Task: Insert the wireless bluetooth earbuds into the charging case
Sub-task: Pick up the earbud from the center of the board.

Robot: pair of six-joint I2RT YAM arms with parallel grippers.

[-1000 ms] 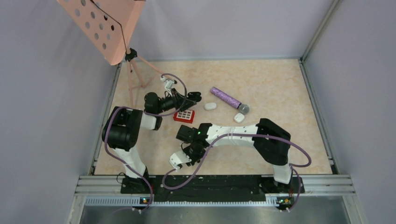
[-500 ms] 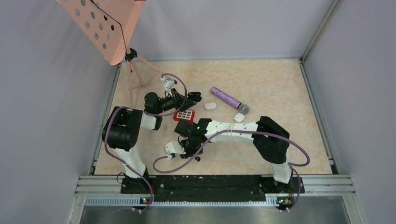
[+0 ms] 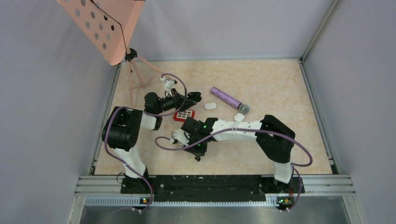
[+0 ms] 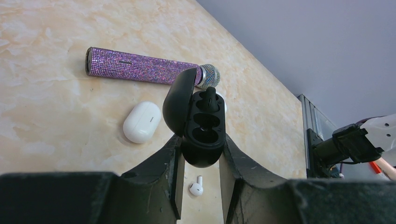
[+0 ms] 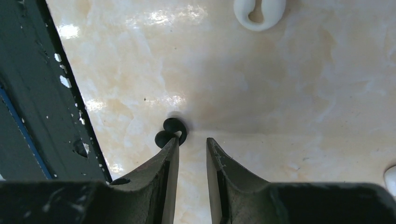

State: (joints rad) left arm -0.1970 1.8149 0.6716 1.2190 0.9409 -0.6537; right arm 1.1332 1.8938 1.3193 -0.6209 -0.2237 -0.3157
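The left tool (image 4: 200, 140) clamps the opened black charging case (image 4: 201, 126), with one black earbud (image 4: 210, 95) seated in its far slot. The right tool (image 5: 192, 142) hangs narrowly parted and empty (fingertips low over the bench (image 5: 280, 93)), with a second black earbud (image 5: 170, 131) just beside one fingertip.
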